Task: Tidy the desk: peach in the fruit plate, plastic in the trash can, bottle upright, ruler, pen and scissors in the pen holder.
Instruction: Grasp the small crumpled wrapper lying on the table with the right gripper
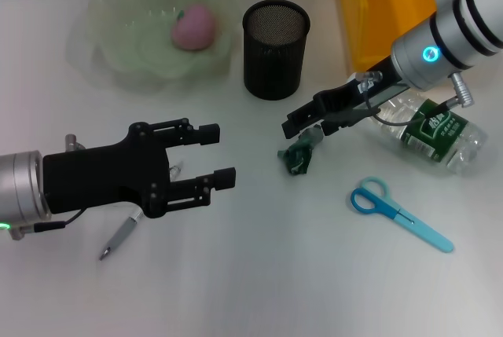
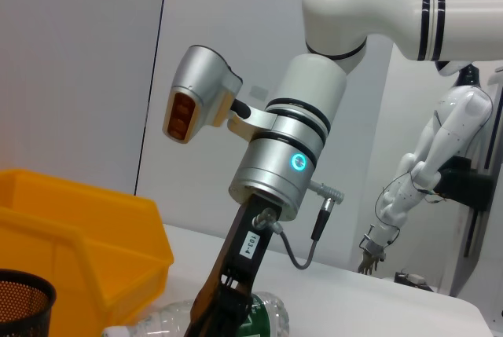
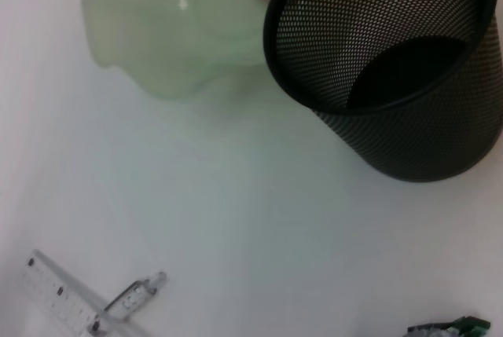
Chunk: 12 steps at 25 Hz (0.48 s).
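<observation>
A pink peach [image 1: 193,26] lies in the green fruit plate [image 1: 118,46], beside the black mesh pen holder [image 1: 275,49]. The right gripper [image 1: 308,122] hovers with fingers open just above crumpled green plastic [image 1: 299,156], near a fallen bottle [image 1: 432,133] and blue scissors [image 1: 397,212]. The left gripper [image 1: 216,156], fingers open, hangs over a pen [image 1: 119,236] on the white surface [image 1: 259,274].

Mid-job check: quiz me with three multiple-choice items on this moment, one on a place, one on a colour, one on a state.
1. Where is the peach?
A. in the fruit plate
B. in the pen holder
C. beside the scissors

2. What colour are the scissors' handles?
A. red
B. blue
C. black

3. How is the bottle?
A. upright
B. lying on its side
C. inside the bin

Answers: 1 A, it sits on the green plate; 2 B, both loops are blue; 3 B, it lies flat under the right arm.
</observation>
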### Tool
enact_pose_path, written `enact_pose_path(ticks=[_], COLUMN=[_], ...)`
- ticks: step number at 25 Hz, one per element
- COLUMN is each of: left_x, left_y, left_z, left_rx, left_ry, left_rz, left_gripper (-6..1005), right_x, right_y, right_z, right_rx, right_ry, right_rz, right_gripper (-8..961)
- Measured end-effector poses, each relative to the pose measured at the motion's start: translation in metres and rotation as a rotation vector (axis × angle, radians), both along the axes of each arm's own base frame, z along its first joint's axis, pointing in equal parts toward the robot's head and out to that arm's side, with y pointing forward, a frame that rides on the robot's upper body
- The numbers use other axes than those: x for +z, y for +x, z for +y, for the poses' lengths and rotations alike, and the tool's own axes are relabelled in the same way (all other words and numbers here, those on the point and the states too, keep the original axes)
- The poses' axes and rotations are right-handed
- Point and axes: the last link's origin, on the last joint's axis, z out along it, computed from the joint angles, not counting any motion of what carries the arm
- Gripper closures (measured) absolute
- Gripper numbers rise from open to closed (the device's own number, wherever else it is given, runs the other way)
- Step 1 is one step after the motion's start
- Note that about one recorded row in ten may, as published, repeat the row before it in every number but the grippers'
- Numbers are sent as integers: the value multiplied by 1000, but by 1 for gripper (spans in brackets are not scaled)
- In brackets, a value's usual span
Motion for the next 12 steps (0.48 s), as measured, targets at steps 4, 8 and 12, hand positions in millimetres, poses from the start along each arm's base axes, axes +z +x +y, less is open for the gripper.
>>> enact_pose_path(ticks=[4, 8, 12], left_x=[-1, -1, -1], left_y=[-1, -1, -1], left_z=[-1, -3, -3], left_rx=[1, 0, -4], left_ry=[0, -2, 1], left_rz=[-1, -4, -3], left_gripper=[333, 333, 333], right_x=[-5, -11, -13], right_y=[3, 7, 9], right_z=[2, 2, 2], right_rx=[-6, -15, -21], right_ry=[19, 26, 32], right_rz=[-4, -7, -8], right_gripper=[134, 135, 138])
